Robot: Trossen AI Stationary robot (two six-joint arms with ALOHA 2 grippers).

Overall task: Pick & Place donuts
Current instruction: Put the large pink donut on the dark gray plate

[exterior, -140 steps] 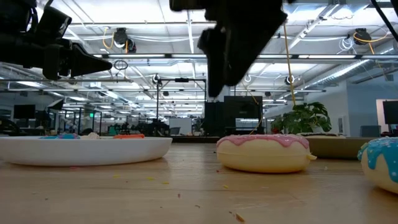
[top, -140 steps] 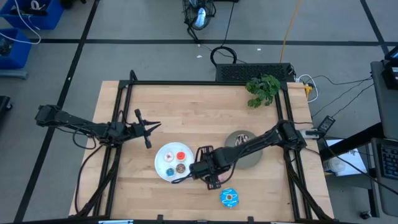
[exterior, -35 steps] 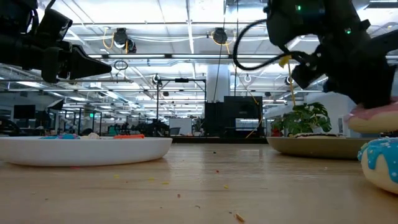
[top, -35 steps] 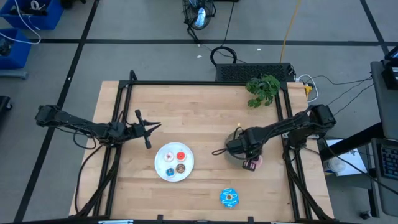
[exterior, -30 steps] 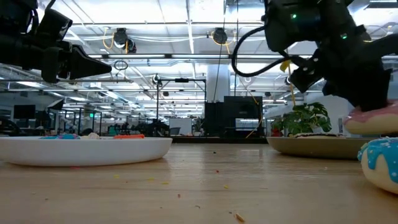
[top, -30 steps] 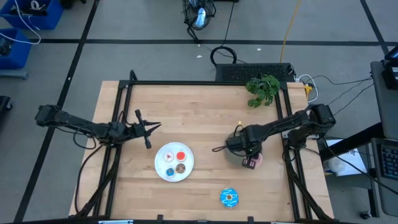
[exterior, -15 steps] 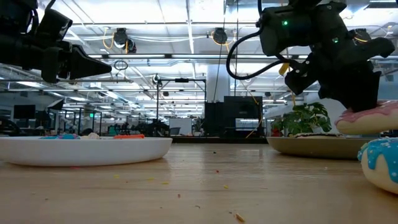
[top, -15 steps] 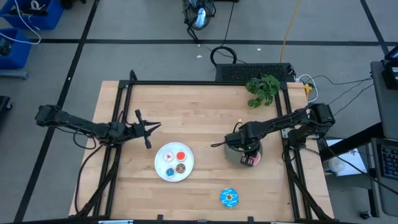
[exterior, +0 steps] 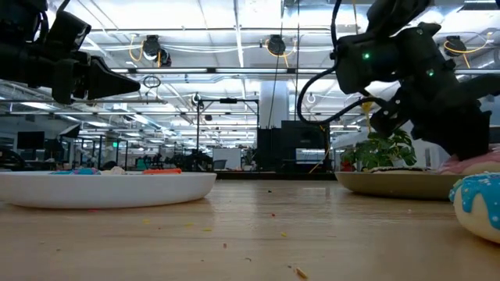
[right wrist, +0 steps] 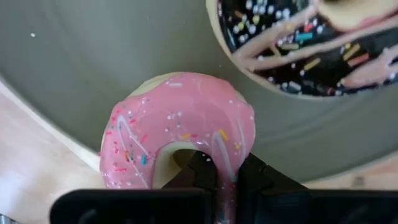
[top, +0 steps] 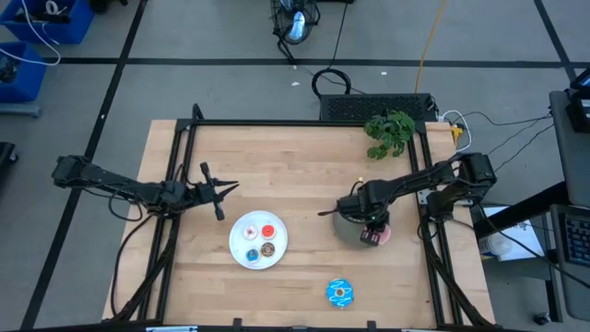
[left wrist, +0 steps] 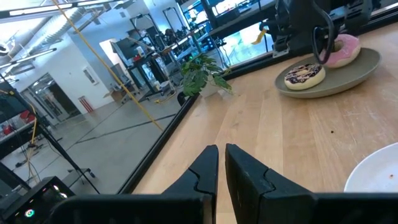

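My right gripper (top: 373, 234) is shut on the pink donut (right wrist: 180, 130), which it holds over the near right part of the grey plate (top: 345, 232). The dark brown drizzled donut (left wrist: 305, 74) lies flat on that plate. The blue sprinkled donut (top: 339, 293) lies on the table near the front edge. Four tiny donuts, white, red-orange (top: 268, 231), blue (top: 252, 254) and brown (top: 268, 249), lie on the white plate (top: 241, 242). My left gripper (top: 226, 187) hangs shut above the table's left half and holds nothing. My right gripper pinches the pink donut's ring (right wrist: 227, 149) with one finger (right wrist: 198, 169) in the hole and the other (right wrist: 256, 177) outside it. The fingers come from above, pointing down. The donut sits low over the grey plate's rim (right wrist: 68, 146); I cannot tell whether it touches the plate.
A small green plant (top: 389, 134) stands at the table's far right. A black frame (top: 304, 122) runs along the table's far edge and sides. Bare wood lies between the two plates and across the far half.
My right gripper has carried the pink donut to the right, from the table beside the white plate to low over the grey plate. It was open and is now shut on the donut.
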